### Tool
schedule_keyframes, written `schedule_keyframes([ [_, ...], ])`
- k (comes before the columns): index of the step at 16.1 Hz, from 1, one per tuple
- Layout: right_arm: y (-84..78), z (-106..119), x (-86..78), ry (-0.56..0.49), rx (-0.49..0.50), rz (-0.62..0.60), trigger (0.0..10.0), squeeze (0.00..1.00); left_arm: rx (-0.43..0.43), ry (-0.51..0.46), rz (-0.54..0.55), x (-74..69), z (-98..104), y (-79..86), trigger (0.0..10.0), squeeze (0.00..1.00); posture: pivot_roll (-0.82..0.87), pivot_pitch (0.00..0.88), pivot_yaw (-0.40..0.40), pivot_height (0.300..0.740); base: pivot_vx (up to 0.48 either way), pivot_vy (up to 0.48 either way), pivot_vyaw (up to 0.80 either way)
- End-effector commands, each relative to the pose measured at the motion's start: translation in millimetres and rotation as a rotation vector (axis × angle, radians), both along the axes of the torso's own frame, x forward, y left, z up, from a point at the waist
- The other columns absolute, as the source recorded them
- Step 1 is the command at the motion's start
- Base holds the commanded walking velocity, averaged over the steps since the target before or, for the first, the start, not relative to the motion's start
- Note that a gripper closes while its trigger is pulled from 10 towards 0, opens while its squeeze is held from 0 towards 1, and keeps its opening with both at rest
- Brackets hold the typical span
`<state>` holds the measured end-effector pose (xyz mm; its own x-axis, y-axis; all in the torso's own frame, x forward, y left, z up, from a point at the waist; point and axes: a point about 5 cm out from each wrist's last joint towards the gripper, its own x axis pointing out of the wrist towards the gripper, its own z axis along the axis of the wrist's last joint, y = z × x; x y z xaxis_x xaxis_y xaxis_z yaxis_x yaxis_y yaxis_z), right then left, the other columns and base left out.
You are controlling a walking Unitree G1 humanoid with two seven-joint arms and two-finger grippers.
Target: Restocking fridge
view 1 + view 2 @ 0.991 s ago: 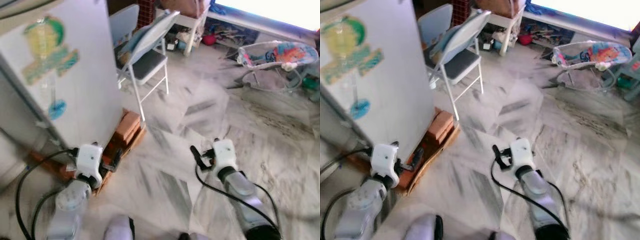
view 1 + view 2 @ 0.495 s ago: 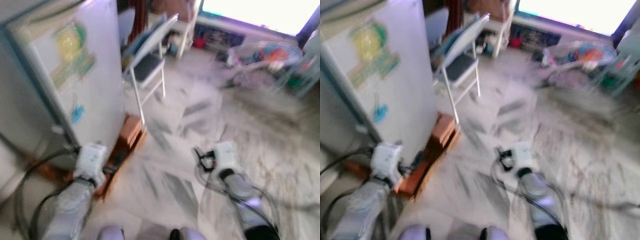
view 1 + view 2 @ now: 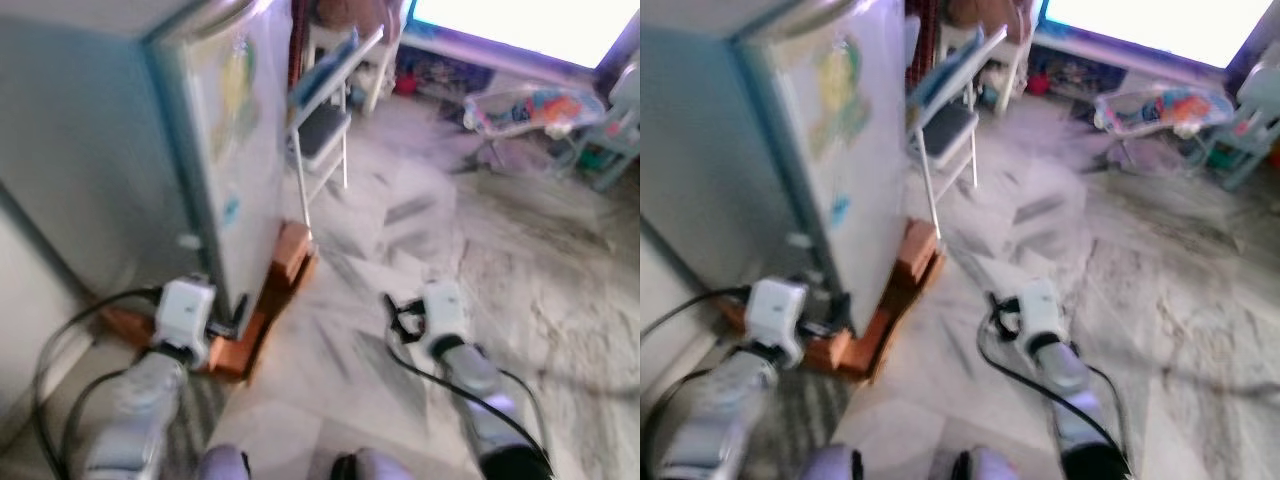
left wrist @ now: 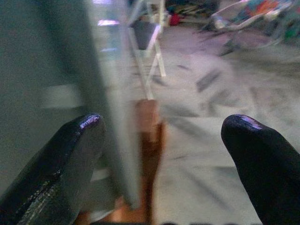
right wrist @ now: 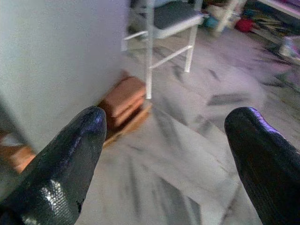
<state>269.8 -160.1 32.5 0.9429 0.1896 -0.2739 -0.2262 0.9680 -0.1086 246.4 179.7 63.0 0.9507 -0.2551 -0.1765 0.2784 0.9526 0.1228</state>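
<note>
The grey fridge [image 3: 120,170] stands at the left with its door closed, and faded stickers [image 3: 235,95] mark the door. It rests on a wooden base with bricks [image 3: 285,280]. My left gripper [image 3: 226,322] is held low, right by the fridge's near bottom corner; in the left wrist view its fingers [image 4: 61,164] are open with nothing between them, and the fridge corner [image 4: 70,70] lies just ahead. My right gripper [image 3: 402,318] hangs low over the marble floor, and its fingers [image 5: 61,168] are open with nothing in them. The pictures are blurred.
A white folding chair [image 3: 322,120] stands just past the fridge's door. A baby bouncer [image 3: 540,105] sits at the far right under a bright TV screen. A white table [image 3: 375,50] with clutter is at the back. Open marble floor [image 3: 420,220] stretches ahead on the right.
The whole view has swung, so the fridge's grey side wall now shows and its stickered door looks narrower. Both arms stay low in much the same pose.
</note>
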Motion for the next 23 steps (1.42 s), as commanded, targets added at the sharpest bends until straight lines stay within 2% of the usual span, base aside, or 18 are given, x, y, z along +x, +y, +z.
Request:
schedule_keyframes([
  [1, -12.7, 3, 3.0, -0.006, -0.026, -0.037, 10.0, 0.00, 0.002, -0.008, -0.031, 2.1, 0, -8.0, 10.0, 0.00, 0.11, 0.075, -0.081, 0.740, 0.000, 0.000, 0.00],
  [3, -13.4, 4, 5.1, -0.008, -0.026, -0.045, 10.0, 0.00, 0.004, -0.016, -0.025, 6.8, 2, -4.1, 10.0, 0.00, 0.11, 0.078, -0.079, 0.740, 0.000, 0.000, 0.00],
  [8, -10.4, 0, 1.4, 0.004, -0.019, -0.053, 10.0, 0.00, -0.004, 0.002, -0.025, 6.5, -2, -0.1, 10.0, 0.00, 0.11, 0.089, -0.066, 0.740, 0.000, 0.000, 0.00],
  [11, -10.2, -2, -2.3, 0.012, -0.015, -0.047, 10.0, 0.00, 0.011, -0.005, -0.011, 13.2, -4, 1.2, 10.0, 0.00, 0.10, 0.093, -0.071, 0.740, 0.000, 0.000, -0.80],
  [12, -11.3, -1, -3.2, 0.009, -0.013, -0.049, 10.0, 0.00, 0.017, -0.017, 0.013, 22.5, -3, 2.6, 10.0, 0.00, 0.10, 0.095, -0.076, 0.740, 0.000, 0.000, 0.00],
  [14, -12.1, 0, -4.0, 0.007, -0.013, -0.048, 10.0, 0.00, 0.019, -0.028, 0.036, 30.1, -2, 4.1, 10.0, 0.00, 0.09, 0.101, -0.082, 0.740, 0.000, 0.000, 0.00],
  [16, -13.5, 2, -7.7, 0.004, -0.006, -0.046, 10.0, 0.00, 0.023, -0.052, 0.081, 44.9, 3, 7.1, 10.0, 0.00, 0.07, 0.109, -0.088, 0.740, 0.000, 0.000, 0.00],
  [19, -16.4, 6, -15.9, 0.012, 0.039, -0.077, 10.0, 0.00, 0.028, -0.092, 0.197, 67.3, 12, 17.5, 10.0, 0.00, 0.04, 0.126, -0.093, 0.740, 0.000, 0.000, 0.00],
  [21, -17.4, 9, -20.9, 0.008, 0.045, -0.079, 10.0, 0.00, -0.014, -0.097, 0.218, 77.4, 16, 17.1, 10.0, 0.00, 0.02, 0.137, -0.097, 0.740, 0.000, 0.000, 0.00],
  [23, -18.6, 11, -26.0, 0.017, 0.042, -0.076, 10.0, 0.00, -0.010, -0.115, 0.212, 88.1, 22, 11.3, 10.0, 0.00, 0.01, 0.146, -0.106, 0.740, 0.000, 0.000, 0.00],
])
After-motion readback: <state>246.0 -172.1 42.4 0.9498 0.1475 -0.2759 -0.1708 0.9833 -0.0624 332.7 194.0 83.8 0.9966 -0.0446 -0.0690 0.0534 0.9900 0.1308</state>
